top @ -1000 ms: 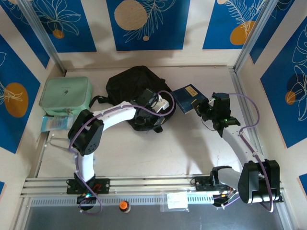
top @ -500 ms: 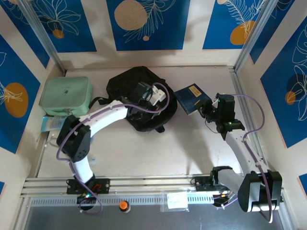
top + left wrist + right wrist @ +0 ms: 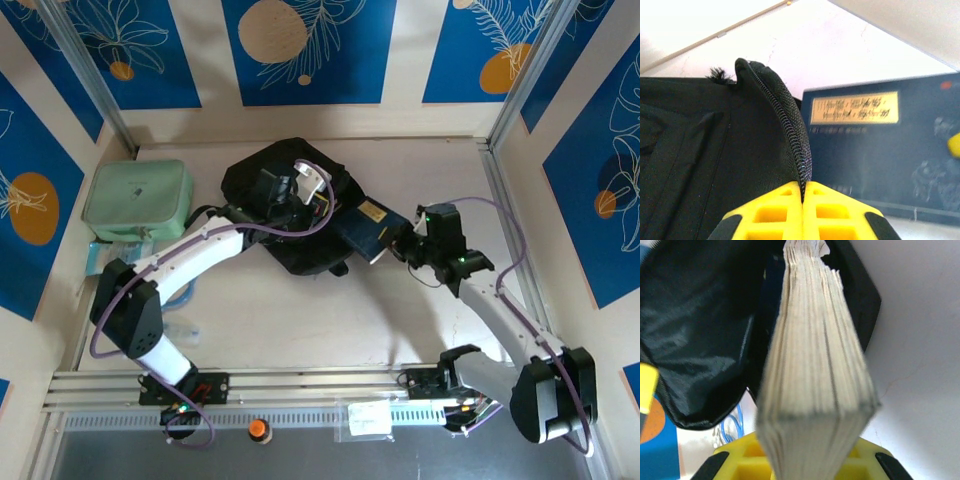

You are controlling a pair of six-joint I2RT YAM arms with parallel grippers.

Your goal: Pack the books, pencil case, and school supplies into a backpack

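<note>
Left gripper (image 3: 803, 194) is clamped tight on the zipper edge (image 3: 792, 135) of the black backpack (image 3: 268, 168), pinching that strip of fabric between its yellow fingers (image 3: 772, 212) and holding it lifted, so the bag's mouth gapes toward the right. The backpack lies near the far edge of the table (image 3: 330, 320), about midway along it.

Right gripper (image 3: 402, 243) grips a dark blue book (image 3: 360, 228) by its right end, page edges squeezed between the jaws. From the right wrist, the book's (image 3: 812, 365) far end sits in the bag's open mouth, with black lining (image 3: 695, 335) to its left. From the left wrist, the cover's yellowish title label (image 3: 855, 107) shows just beside the raised zipper. Whether it is one volume or several pressed together I cannot tell.

Off in the far-left corner, a mint-green soft case (image 3: 137, 192) sits apart from the bag.
</note>
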